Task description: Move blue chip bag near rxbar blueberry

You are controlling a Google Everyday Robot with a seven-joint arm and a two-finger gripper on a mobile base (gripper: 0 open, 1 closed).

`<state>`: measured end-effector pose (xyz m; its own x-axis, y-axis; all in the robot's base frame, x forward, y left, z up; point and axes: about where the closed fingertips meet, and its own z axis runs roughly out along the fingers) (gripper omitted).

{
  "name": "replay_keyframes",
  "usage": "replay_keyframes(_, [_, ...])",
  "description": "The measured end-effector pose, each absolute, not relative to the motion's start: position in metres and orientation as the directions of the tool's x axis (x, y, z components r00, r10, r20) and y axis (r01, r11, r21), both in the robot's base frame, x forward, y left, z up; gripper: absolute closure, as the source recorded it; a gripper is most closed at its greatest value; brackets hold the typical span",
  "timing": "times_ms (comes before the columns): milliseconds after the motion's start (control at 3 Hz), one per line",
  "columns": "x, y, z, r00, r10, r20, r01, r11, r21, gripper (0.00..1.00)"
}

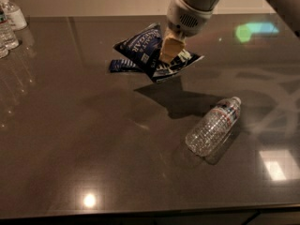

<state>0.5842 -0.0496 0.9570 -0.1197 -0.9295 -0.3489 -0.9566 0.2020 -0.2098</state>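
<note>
The bag (138, 43) is gripped in the clenched pincer (168, 54) at the upper centre of the frame and held above the worktop (93, 149). The rxbar (121, 65) is seen just beside it, partly overlapped by it — the carry is judged nearly done, and only the setting-down is left.

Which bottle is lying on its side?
The water bottle front right; the far-left bottles stand upright. The hand, gripping the blue chip bag, hangs behind it.
</note>
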Motion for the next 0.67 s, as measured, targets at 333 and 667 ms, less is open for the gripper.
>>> replay_keyframes(333, [0.626,-0.052,0.947,-0.165,-0.921,-0.353,-0.946,0.249,-0.208,1.00])
replay_keyframes(667, [0.651,-0.053,0.927,-0.206,-0.912,-0.354,-0.940,0.285,-0.188,0.82])
